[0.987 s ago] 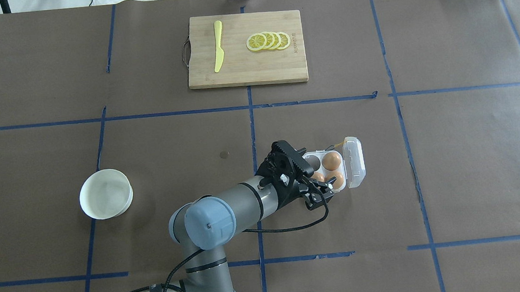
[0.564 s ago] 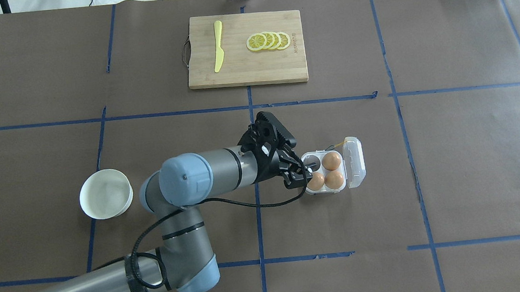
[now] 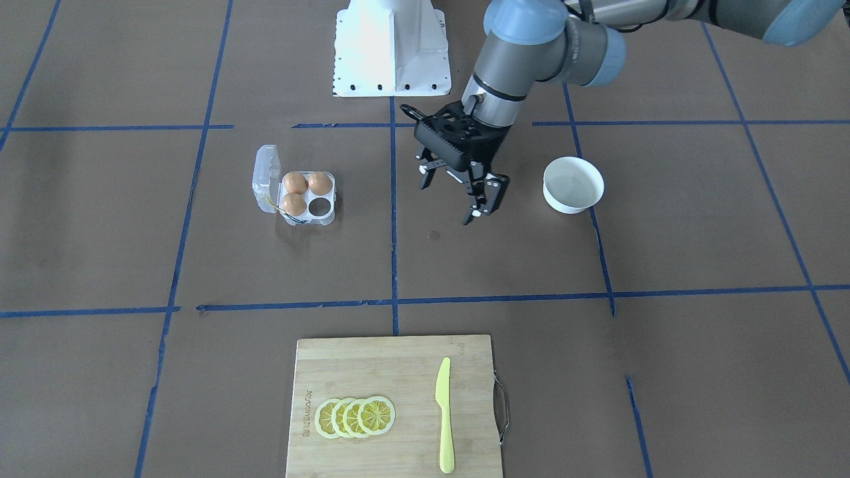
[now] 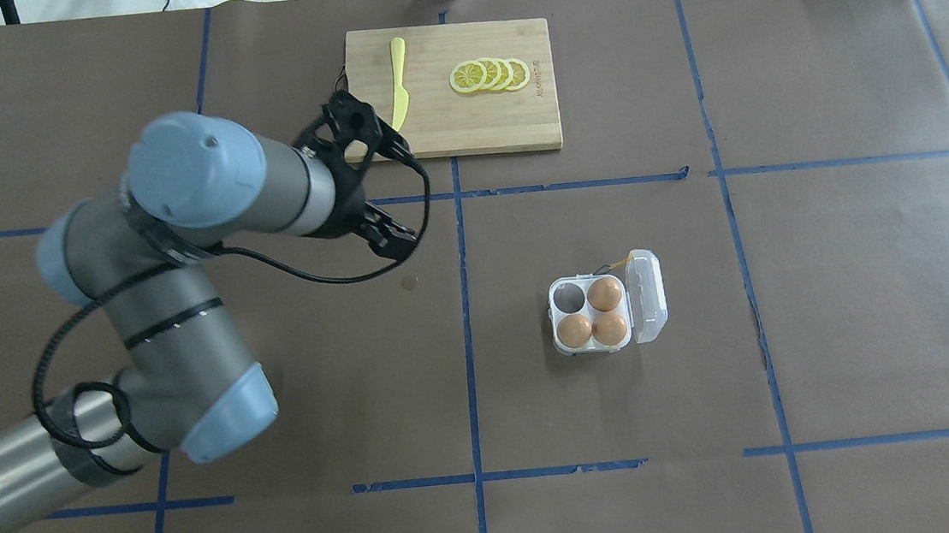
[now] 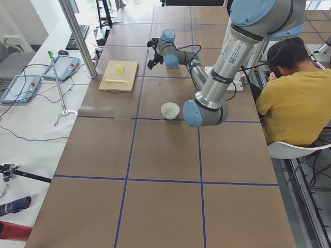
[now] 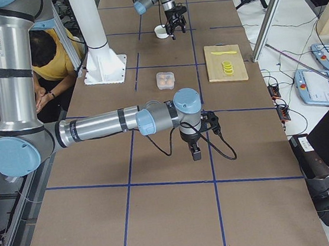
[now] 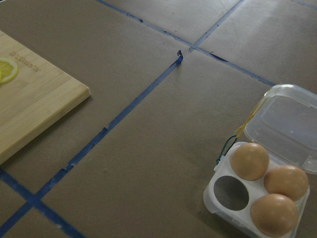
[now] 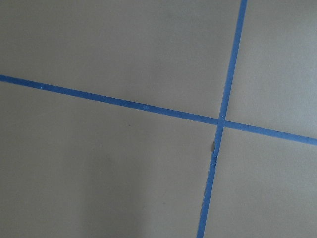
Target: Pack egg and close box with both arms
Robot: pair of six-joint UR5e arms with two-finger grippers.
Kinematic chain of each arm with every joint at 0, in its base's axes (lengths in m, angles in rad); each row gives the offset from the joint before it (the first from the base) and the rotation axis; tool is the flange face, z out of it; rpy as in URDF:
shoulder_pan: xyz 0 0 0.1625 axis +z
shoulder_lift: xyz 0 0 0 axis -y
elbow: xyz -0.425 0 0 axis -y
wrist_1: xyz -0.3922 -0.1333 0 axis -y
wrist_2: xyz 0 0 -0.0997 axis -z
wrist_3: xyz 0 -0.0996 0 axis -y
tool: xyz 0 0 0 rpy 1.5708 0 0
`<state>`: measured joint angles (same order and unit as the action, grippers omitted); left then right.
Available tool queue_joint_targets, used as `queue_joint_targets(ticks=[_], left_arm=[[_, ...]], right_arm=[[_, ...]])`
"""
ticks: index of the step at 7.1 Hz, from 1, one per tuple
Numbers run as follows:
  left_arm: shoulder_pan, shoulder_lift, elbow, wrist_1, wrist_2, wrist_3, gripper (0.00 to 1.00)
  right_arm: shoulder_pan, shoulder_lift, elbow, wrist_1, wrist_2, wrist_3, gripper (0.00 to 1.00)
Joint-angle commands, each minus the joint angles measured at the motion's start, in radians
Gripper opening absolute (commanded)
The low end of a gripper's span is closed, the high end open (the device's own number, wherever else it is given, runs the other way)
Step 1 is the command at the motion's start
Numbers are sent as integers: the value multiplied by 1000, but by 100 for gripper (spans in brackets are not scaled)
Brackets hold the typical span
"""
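**Lid open, L claw empty: box may skid on the close**

L gripper (image 3: 458, 198) hangs over bare table between the box (image 3: 295, 194) and the white bowl (image 3: 571, 206). Its jaws are spread wide w/ nothing in them. R gripper (image 6: 195, 150) shows only in the right-side view, well apart from the box, so can't tell if it's open or closed.

The egg (image 4: 575, 330) sits in a cup of the box, w/ two more eggs (image 4: 606, 293) in the cups beside it. The 4th cup (image 4: 567, 296) is empty. Lid (image 4: 647, 296) is swung open on the side away from the L gripper, and the yellow cord (image 4: 620, 264) lies at the hinge corner. Bowl looks empty in the front view.

Risks, my read:
- Box is light, clear plastic on paper. If one arm pushes the lid w/o the other bracing the base, it prob slides or tips and the eggs roll out.
- Cord could get trapped under the lid edge, so the latch won't seat.
- Lid brought down skewed could press an egg top and pop it from its cup.
- No loose egg in sight, so a reach into the bowl prob grabs nothing.
- Both arms meeting at a small box means finger clash if approach sides aren't split.
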<state>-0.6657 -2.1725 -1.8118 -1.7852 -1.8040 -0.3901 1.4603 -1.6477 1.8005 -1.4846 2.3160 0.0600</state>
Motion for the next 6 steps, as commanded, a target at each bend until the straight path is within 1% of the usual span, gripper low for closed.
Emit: queue_joint_targets(ticks=[1,2,3,4,5,6], left_arm=[[-261,127,-76,145,-151,92,100],[-353,226,-49,148,-234,171,100],[-433,282,9,152,-267,189,100],[-513,325,87,165,-322,191,100],[-581,365,121,167,-327,198,100],[-618,416,144,168,-327,224,100]], right_arm=[[-3,-1,-1,-2,3,23,100],[-6,-3,3,1,8,73,100],[-11,-3,6,1,8,78,100],[-14,-3,6,1,8,78,100],[-21,-3,8,1,8,78,100],[-29,-1,8,3,8,78,100]])
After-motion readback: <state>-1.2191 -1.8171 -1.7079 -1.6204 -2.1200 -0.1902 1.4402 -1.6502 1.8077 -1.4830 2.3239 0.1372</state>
